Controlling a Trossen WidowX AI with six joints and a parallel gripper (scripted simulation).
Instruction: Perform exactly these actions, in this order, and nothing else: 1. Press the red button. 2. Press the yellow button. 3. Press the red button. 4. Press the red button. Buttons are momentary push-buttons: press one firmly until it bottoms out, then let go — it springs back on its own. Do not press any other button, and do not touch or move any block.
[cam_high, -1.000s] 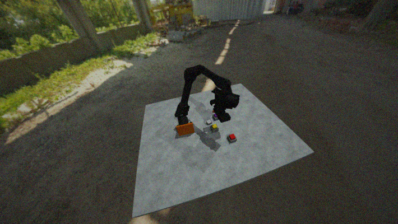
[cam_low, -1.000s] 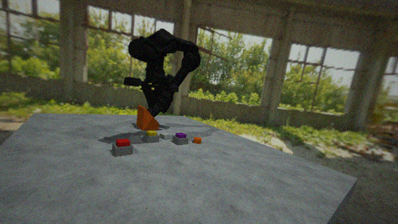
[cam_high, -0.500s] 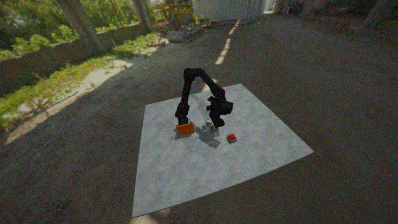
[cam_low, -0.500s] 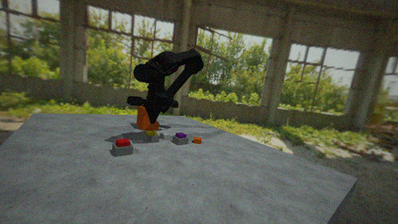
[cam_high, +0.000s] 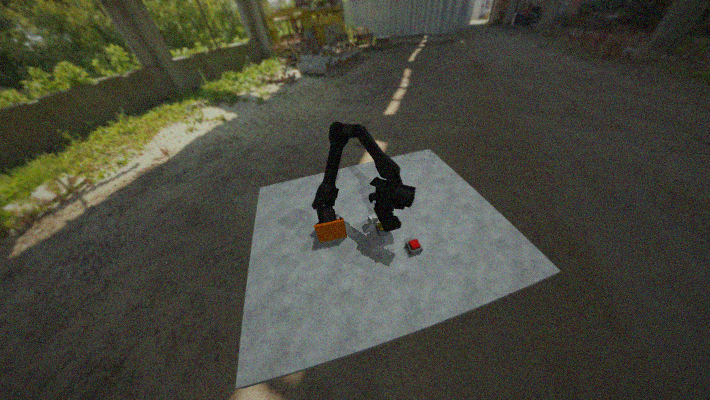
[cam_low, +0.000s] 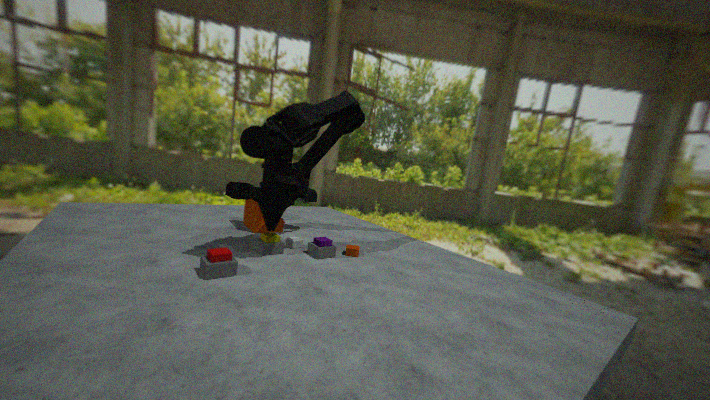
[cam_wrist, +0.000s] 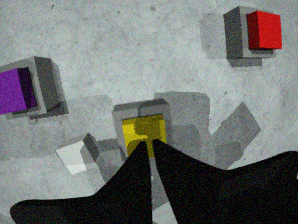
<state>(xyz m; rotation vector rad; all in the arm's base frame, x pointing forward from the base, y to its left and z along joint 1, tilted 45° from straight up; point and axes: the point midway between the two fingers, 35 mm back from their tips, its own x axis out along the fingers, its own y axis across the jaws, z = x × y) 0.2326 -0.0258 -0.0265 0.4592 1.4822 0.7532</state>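
My gripper (cam_low: 271, 229) (cam_wrist: 149, 145) is shut and holds nothing. It points down with its tips at the yellow button (cam_low: 270, 238) (cam_wrist: 130, 129), touching its cap or just above it; which of the two I cannot tell. In the top view the arm covers most of this button. The yellow cap still shows above its grey base in the exterior view. The red button (cam_high: 414, 244) (cam_low: 219, 255) (cam_wrist: 265, 30) stands free on its grey base, its cap raised, at the upper right in the wrist view.
A purple button (cam_low: 323, 242) (cam_wrist: 14, 90) stands to the other side of the yellow one. A white block (cam_low: 296, 243) (cam_wrist: 72, 157) lies close beside the yellow button. A small orange block (cam_low: 352, 251) lies beyond the purple button. A larger orange block (cam_high: 330, 230) stands by the arm's base.
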